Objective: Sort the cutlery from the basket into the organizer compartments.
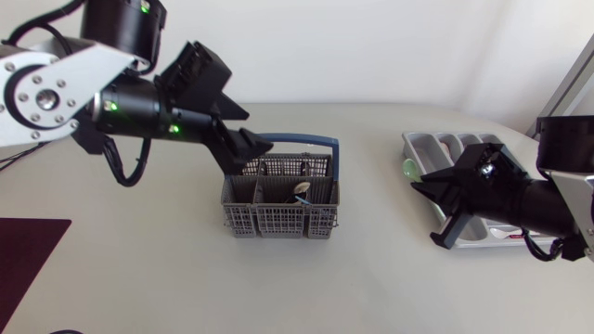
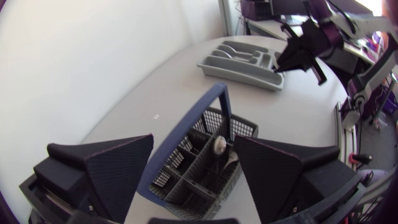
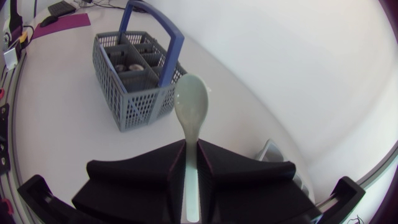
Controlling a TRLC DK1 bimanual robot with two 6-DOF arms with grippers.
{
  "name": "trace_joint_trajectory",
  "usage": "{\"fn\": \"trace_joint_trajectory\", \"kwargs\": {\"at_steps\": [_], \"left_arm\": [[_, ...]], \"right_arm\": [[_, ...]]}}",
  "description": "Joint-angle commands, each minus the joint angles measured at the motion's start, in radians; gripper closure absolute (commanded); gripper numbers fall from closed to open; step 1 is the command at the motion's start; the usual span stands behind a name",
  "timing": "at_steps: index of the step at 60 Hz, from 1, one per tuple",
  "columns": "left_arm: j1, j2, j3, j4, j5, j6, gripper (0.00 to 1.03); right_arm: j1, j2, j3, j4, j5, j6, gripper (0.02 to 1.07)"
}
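Gripping a pale green spoon [image 3: 190, 106] by its handle, the right gripper [image 3: 191, 158] has both fingers pressed against it from either side, and the bowl juts out just ahead of the fingertips. Past the bowl, well apart from that gripper, the grey basket [image 3: 130, 78] stands upright on the table [image 3: 56, 143] with its blue handle [image 3: 152, 37] arched over the compartments. From above, the right gripper [image 1: 429, 190] sits at the right of the frame, over the near left end of the organizer [image 1: 464, 147], and the spoon [image 1: 408, 169] shows at its tip beside the organizer's left rim. At centre frame is the basket [image 1: 278, 209], with a light-tipped cutlery piece [image 1: 302, 193] standing in one compartment. The left gripper [image 1: 258, 130] hovers at the basket's upper left corner, near the blue handle [image 1: 311, 141], and grasps nothing. Its own camera shows the fingers [image 2: 118, 171] spread wide, with the basket [image 2: 186, 180] below and between them and the cutlery piece [image 2: 220, 145] upright inside. Farther off lies the organizer [image 2: 242, 62], with the right gripper [image 2: 298, 55] just beyond it. A dark mat [image 1: 28, 255] lies at the lower left of the table [image 1: 139, 269].
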Motion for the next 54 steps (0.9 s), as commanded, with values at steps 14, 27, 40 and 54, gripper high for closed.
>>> {"fn": "trace_joint_trajectory", "kwargs": {"at_steps": [14,27,40,54], "left_arm": [[-0.082,-0.018,-0.101,0.008,-0.058,0.143,0.14],[-0.128,-0.011,-0.11,0.011,-0.087,0.151,0.15],[-0.17,0.001,-0.127,0.011,-0.123,0.171,0.15],[-0.21,0.009,-0.136,0.009,-0.176,0.197,0.15]], "right_arm": [[-0.3,0.176,0.067,-0.168,-0.149,-0.434,1.0],[-0.508,0.355,0.206,-0.304,-0.201,-0.773,1.0],[-0.666,0.544,0.323,-0.356,-0.195,-1.015,1.01],[-0.76,0.709,0.41,-0.355,-0.141,-1.164,1.01]]}}
